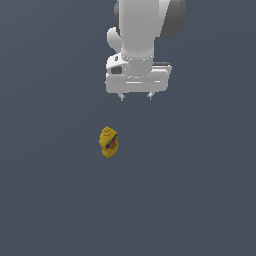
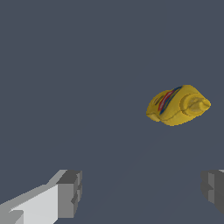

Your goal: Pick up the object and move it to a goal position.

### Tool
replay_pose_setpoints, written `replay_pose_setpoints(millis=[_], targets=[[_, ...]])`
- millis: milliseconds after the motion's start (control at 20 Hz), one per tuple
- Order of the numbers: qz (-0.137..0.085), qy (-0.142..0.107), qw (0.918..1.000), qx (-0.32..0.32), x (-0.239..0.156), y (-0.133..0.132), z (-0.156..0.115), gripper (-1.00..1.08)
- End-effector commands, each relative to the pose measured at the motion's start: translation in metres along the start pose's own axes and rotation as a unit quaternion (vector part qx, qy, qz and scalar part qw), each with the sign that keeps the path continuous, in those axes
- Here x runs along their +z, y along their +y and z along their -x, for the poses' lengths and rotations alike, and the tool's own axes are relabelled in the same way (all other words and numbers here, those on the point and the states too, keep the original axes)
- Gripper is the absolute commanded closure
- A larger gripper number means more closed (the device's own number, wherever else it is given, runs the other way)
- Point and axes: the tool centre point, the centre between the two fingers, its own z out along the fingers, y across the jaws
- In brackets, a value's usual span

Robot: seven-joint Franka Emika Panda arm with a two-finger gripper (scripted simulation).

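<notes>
- squeeze bottle (image 1: 108,142): small, yellow, mustard-style, red/white/blue label on one face, yellow nozzle cap at its upper end in the exterior view. Sits on the plain dark grey floor (image 1: 50,200), about centre of the exterior view, slightly toward that view's left.
- Same bottle in the wrist view (image 2: 177,105): seen from above, nozzle end and label stripe both visible, nothing touching it.
- gripper (image 1: 135,96): hangs above the bottle, pointing down, offset toward the exterior view's right; clear gap between fingertips and bottle, no contact.
- Jaws spread wide, nothing between them, nothing held. Two short fingertips (image 1: 122,97) show under the white hand body in the exterior view, well apart from each other.
- Wrist view: the two grey finger pads (image 2: 70,192) sit far apart at the frame edges, only bare floor between; bottle lies outside the span between them, well apart.
- White arm (image 1: 145,25) links rise out of frame above the hand.
</notes>
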Motion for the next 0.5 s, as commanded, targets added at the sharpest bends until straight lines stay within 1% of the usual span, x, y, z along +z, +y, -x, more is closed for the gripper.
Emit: replay_pose_setpoints(millis=[0, 150, 350, 450], targets=[[0.000, 0.000, 1.0000, 0.000, 0.000, 0.000, 0.000, -0.92], [0.002, 0.005, 1.0000, 0.000, -0.004, -0.001, -0.002, -0.92], [0.008, 0.021, 0.9998, -0.001, -0.017, -0.005, -0.007, -0.92], [0.009, 0.025, 0.9997, -0.003, -0.021, -0.007, -0.008, -0.92]])
